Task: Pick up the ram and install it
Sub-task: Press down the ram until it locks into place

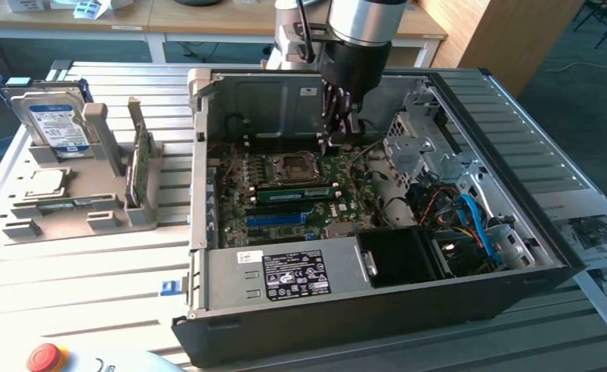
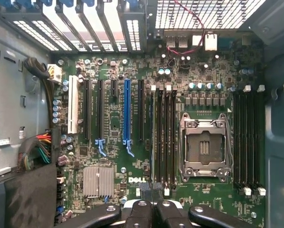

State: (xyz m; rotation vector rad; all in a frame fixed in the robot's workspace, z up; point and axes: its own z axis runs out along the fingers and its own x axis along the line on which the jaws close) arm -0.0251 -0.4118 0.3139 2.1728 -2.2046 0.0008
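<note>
Ram [image 1: 298,194] in PC [image 1: 386,318] (slatted bench [image 1: 76,263], desks [image 1: 179,19] bkgd).

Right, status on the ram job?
Gripper shut, down inside the case over the memory slots. Ram, green stick, stands in a slot beside the CPU socket; seating unclear. Cables lie clear of the slots.

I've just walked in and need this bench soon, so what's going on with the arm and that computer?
The robot arm's gripper hangs inside the open black computer case, jaws shut on nothing, just over the green motherboard beside the empty processor socket. The thin green ram stick with dark chips stands upright on the board next to that socket. Whether it is fully seated cannot be told.
</note>
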